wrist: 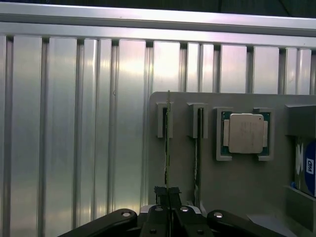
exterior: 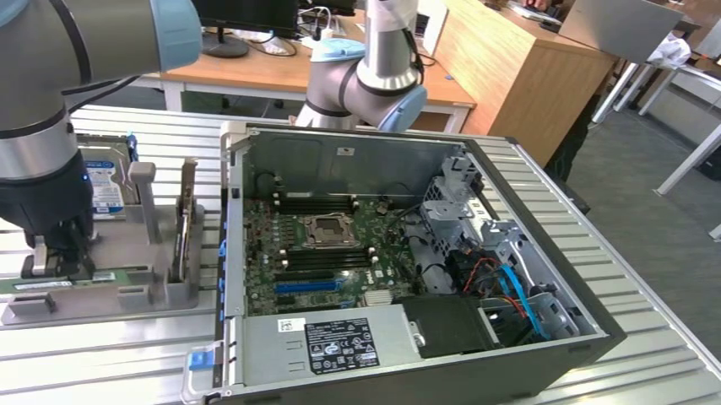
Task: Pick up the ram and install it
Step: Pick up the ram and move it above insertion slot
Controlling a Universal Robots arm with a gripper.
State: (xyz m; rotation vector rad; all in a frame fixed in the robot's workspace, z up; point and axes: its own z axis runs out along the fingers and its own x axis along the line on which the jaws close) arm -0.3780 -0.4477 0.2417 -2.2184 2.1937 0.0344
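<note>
1. Wrist view: the claw is clamped together on the upper edge of the ram. The ram hangs edge-up above the outermost slot of the gray holder, which sits on the slatted desk.
2. In the exterior view the claw is down over the holder at the exterior view's left, well apart from the open computer case.
3. The step in hand, as I judge it, is the pick. The grip looks centred across the thin edge. A straight lift, with no twist, should keep the board from flexing.
4. Count:
   - one claw
   - two thin boards: the ram, held above its slot, and a second board in the slot just beside it
   - one processor chip
   - one hard drive
   - one case
</note>
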